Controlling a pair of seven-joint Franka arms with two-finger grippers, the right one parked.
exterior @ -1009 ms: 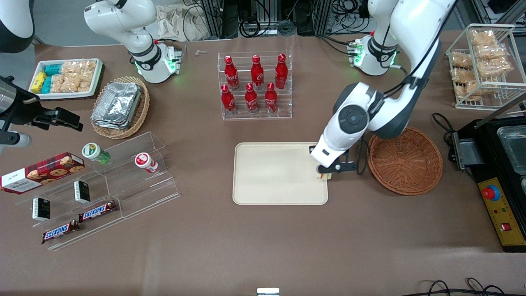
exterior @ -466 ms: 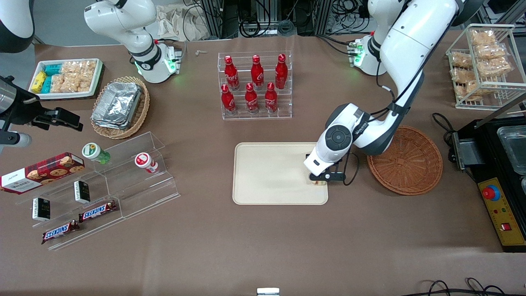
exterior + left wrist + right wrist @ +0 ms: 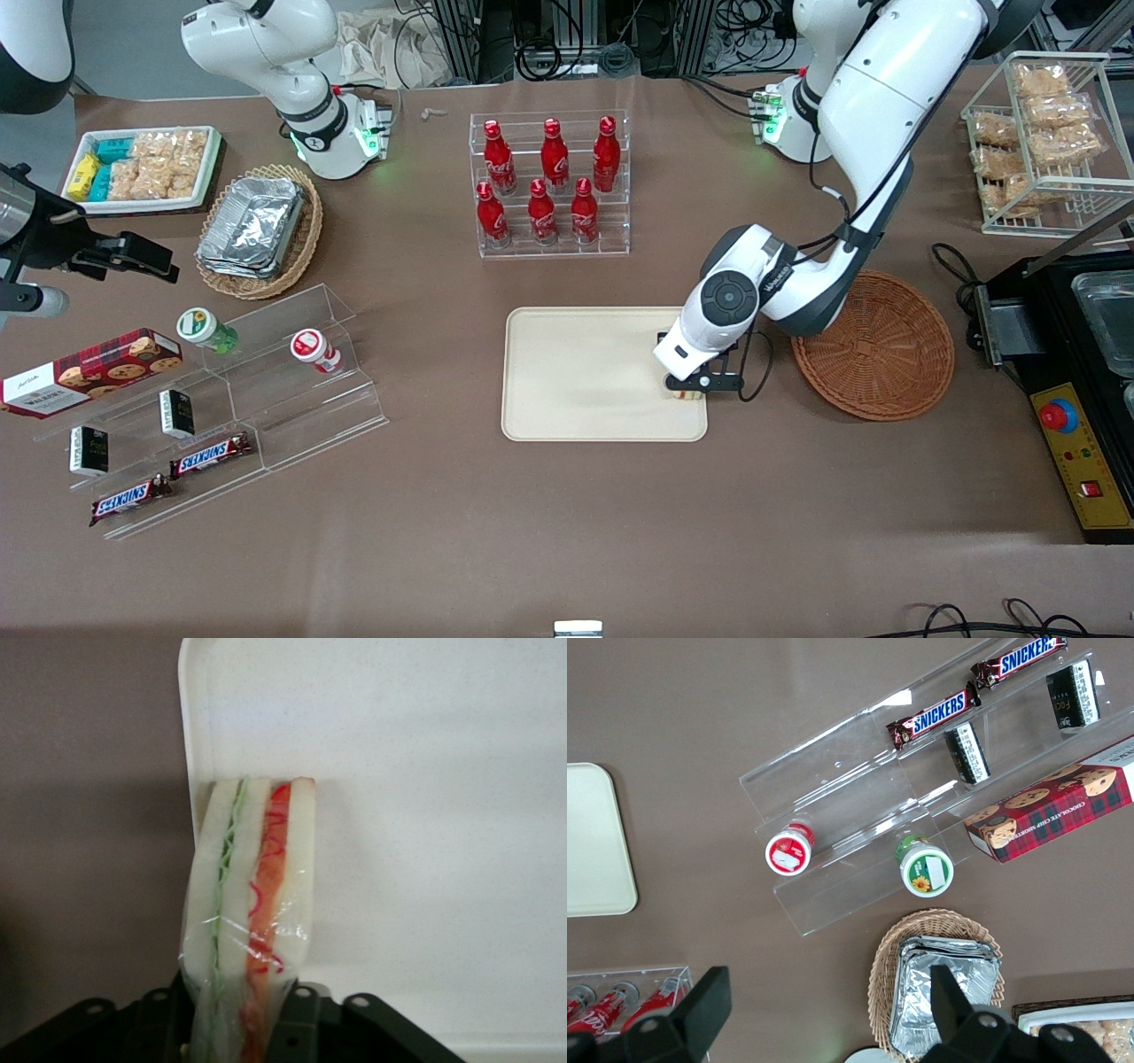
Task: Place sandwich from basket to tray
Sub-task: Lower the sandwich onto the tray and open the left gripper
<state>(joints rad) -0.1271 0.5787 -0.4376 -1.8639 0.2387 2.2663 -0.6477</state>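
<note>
Since a second ago the working arm has lowered, bringing the tool (image 3: 689,390) down over the tray (image 3: 585,377) at the corner nearest the basket and the front camera; over the last half second it has barely shifted.

Toward the parked arm's end of the desk (image 3: 532,532) lie a cookie box (image 3: 90,372), two Snickers bars (image 3: 173,475) and two small cups (image 3: 257,341) on clear acrylic steps (image 3: 292,399). Farther from the front camera are a white tray of snack packets (image 3: 142,168) and a pale wicker basket with foil trays (image 3: 259,229).

Mid-desk, a clear rack of red cola bottles (image 3: 549,186) stands farther from the camera than the cream tray.

At the tray's basket-side corner, the tool is closed on the sandwich (image 3: 252,904). In the wrist view the plastic-wrapped wedge juts out from between the black fingers (image 3: 306,1019), green and red filling showing on its cut edge, with its far tip over the tray's rim and part of it over the bare desk. Whether it touches the tray cannot be told.

The reddish-brown basket sits just beside the tray toward the working arm's end. A wire rack of snack bags (image 3: 1045,133) stands farther still.
</note>
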